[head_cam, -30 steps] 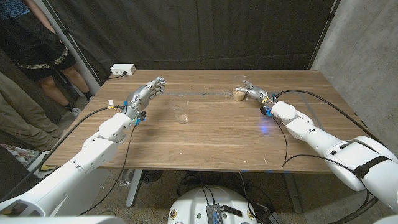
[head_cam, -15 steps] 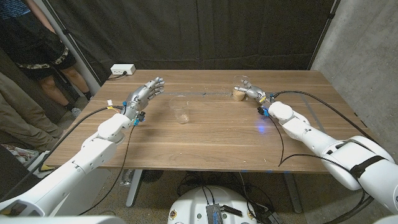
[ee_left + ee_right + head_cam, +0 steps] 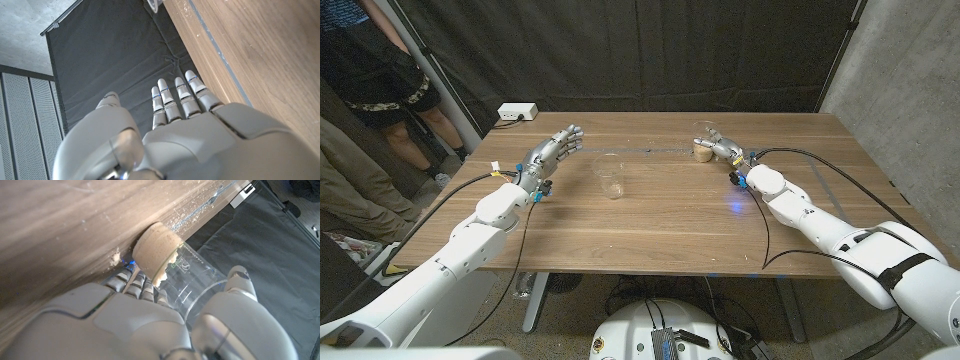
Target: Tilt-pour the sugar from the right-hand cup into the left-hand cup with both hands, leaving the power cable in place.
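The clear plastic cup with a layer of tan sugar in its base [image 3: 704, 147] stands toward the table's far right, and the right hand [image 3: 725, 150] is open around it; the right wrist view shows the cup [image 3: 185, 275] between thumb and fingers, not yet gripped, base still against the wood, with loose grains scattered beside it. The empty clear plastic cup [image 3: 610, 178] stands well apart, nearer the table's middle, with nothing touching it. The left hand [image 3: 552, 150] hovers to that cup's left, fingers straight and held side by side, gripping nothing; the left wrist view shows the same extended fingers [image 3: 180, 100] against the dark backdrop.

The risks, as I judge them: the empty cup is light and unheld, so a pour started before the left hand steadies it could tip it or miss the mouth. The sugar looks packed in the base and may drop in one lump. A black cable [image 3: 820, 155] trails along the right arm and could drag as the arm swings inward.

Compared with a second ago, the right forearm has shifted slightly inward toward the table's centre, while both cups and the left hand are unchanged.

The white power strip [image 3: 517, 112] sits at the wooden table's [image 3: 660, 230] far left corner.
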{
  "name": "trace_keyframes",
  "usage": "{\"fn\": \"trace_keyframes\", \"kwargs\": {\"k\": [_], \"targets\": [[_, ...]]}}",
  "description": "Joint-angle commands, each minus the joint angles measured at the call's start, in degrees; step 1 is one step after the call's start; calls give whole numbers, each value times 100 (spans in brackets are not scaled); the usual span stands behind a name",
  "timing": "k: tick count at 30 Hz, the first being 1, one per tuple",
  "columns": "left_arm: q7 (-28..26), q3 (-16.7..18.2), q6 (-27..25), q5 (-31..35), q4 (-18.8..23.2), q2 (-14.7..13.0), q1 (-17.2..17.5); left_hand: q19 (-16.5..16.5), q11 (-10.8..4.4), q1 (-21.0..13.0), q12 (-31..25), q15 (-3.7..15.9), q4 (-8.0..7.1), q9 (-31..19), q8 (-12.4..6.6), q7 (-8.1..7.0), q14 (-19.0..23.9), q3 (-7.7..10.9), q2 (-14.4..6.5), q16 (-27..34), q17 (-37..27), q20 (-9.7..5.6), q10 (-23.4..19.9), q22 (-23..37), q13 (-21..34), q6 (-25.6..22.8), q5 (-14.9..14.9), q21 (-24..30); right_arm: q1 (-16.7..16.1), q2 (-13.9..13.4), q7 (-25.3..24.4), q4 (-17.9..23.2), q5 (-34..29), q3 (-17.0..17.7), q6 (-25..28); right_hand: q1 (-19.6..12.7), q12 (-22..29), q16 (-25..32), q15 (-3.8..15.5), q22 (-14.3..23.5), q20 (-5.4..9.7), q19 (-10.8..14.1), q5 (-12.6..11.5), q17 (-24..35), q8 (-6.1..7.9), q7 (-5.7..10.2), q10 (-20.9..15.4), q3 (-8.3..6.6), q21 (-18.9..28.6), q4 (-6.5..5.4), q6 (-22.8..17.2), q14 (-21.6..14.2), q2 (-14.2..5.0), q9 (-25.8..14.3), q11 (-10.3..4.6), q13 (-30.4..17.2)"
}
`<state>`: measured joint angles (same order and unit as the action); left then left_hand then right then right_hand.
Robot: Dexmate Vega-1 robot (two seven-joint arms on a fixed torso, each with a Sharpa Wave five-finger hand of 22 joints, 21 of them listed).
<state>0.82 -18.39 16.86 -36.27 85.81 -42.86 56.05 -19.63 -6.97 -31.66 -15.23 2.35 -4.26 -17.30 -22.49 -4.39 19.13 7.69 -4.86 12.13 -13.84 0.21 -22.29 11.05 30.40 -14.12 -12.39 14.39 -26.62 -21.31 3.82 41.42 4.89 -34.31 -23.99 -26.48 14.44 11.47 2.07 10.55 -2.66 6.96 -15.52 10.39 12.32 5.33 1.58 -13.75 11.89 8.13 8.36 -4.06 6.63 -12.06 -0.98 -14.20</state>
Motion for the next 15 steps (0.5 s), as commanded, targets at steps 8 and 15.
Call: {"fn": "trace_keyframes", "kwargs": {"k": [8,15], "targets": [[5,2,-51,-4,-39,21,-40,6,-1,-23,-3,505,21,-1,-27,-14,62,25,-9,15,-7,17,-49,19,24,-58,4,-3,312,556,-478,-1298,-1,-18,-627,-187,186,166,474,35,-75,388,50,93,126,199,-288,-94,78,-5,-147,-412,-164,-42,-205,-110],[54,-36,-45,20,-82,66,-118,6,13,-21,-1,507,23,0,-26,-15,60,24,-8,13,-7,9,-50,20,25,-56,4,-7,378,682,-645,-1660,60,15,-855,-269,316,233,579,44,-6,494,66,159,215,302,-452,-146,106,-4,-292,-620,-248,-71,-291,-204]]}}
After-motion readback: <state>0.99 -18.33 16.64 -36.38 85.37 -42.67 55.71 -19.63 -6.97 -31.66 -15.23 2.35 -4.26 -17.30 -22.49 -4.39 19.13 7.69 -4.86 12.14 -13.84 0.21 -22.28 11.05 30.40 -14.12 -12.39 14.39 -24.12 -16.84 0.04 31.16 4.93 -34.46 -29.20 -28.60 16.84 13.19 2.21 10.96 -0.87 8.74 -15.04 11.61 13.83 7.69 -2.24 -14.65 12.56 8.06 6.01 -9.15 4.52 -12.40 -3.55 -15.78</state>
